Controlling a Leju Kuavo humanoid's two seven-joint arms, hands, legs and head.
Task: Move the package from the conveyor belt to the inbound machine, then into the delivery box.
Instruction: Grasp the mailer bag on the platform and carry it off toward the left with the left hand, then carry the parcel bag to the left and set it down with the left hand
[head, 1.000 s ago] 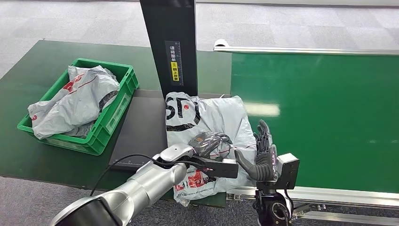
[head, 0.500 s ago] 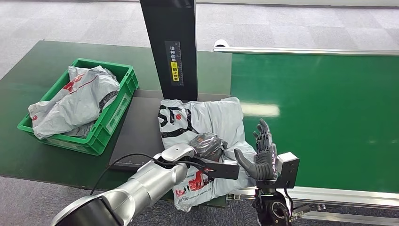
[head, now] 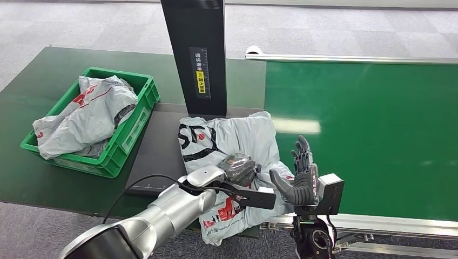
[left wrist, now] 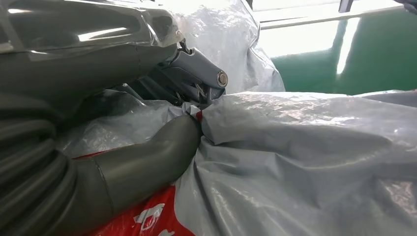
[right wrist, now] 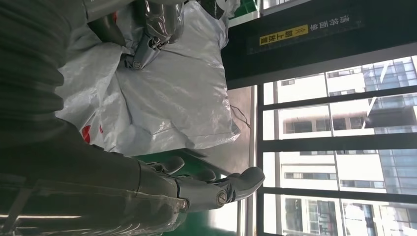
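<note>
A grey plastic package (head: pixel 232 140) with black and red print lies partly on the inbound machine's black platform (head: pixel 159 151), its near end hanging over the table edge. My left hand (head: pixel 237 168) grips a bunched fold in its middle. The left wrist view shows the thumb (left wrist: pixel 147 162) and fingers (left wrist: pixel 192 73) pinching the grey film of the package (left wrist: pixel 305 162). My right hand (head: pixel 300 172) stands open, fingers up, just right of the package at the conveyor's near edge. In the right wrist view that hand (right wrist: pixel 196 189) is apart from the package (right wrist: pixel 172 98).
The machine's black column (head: pixel 197 54) rises just behind the package. A green delivery box (head: pixel 132 116) holding other grey packages (head: pixel 86 116) stands to the left of the platform. The green conveyor belt (head: pixel 367 129) stretches to the right.
The package has slid left, further onto the black platform, with my left hand holding it. My right hand has stayed in place.
</note>
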